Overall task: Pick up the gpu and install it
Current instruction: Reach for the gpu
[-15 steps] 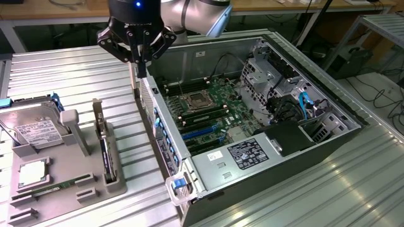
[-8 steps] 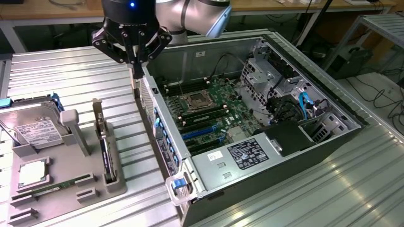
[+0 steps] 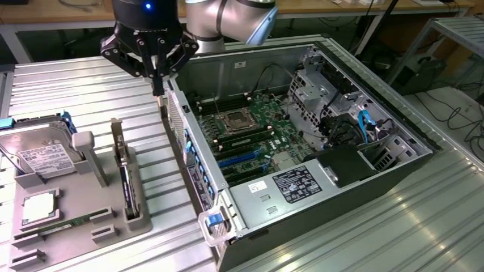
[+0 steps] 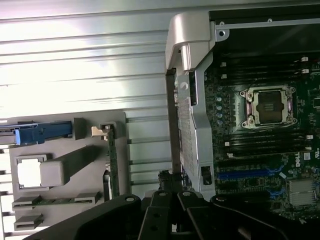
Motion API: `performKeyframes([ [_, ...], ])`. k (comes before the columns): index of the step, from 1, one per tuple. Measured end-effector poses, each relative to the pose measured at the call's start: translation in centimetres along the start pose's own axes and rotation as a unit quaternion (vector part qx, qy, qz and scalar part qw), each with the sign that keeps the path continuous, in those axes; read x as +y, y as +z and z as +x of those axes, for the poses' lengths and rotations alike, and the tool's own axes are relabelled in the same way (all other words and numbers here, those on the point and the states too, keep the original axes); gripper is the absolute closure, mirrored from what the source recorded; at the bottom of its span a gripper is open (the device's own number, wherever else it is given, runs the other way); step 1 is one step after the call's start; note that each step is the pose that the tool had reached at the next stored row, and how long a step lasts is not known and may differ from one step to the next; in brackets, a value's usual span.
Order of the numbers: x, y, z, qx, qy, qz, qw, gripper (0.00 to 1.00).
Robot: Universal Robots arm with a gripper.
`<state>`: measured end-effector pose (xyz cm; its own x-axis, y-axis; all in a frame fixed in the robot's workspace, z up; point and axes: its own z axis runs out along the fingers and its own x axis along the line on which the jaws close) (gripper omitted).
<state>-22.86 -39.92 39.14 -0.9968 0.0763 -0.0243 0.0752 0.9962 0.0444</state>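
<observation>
Holds the end effector (image 3: 158,89) fully closed and empty at upper left of the exterior view, close beside the computer case (image 3: 226,71) wall. Finds the gpu (image 3: 130,190) upright in the grey holder (image 3: 140,222), lower left. Risks clipping that wall in any careless descent.

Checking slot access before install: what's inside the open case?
Visible: motherboard with open CPU socket, blue expansion slots, drive cage. A black shroud and labelled plate cover part of the board; beneath them is hidden.
</observation>
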Motion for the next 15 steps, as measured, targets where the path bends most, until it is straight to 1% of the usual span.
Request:
performKeyframes([
  [7,-0.11,0.02,1.1,0.0,0.0,0.0,1.0,0.89],
  [15,-0.47,0.03,3.2,0.0,0.0,0.0,1.0,0.89],
])
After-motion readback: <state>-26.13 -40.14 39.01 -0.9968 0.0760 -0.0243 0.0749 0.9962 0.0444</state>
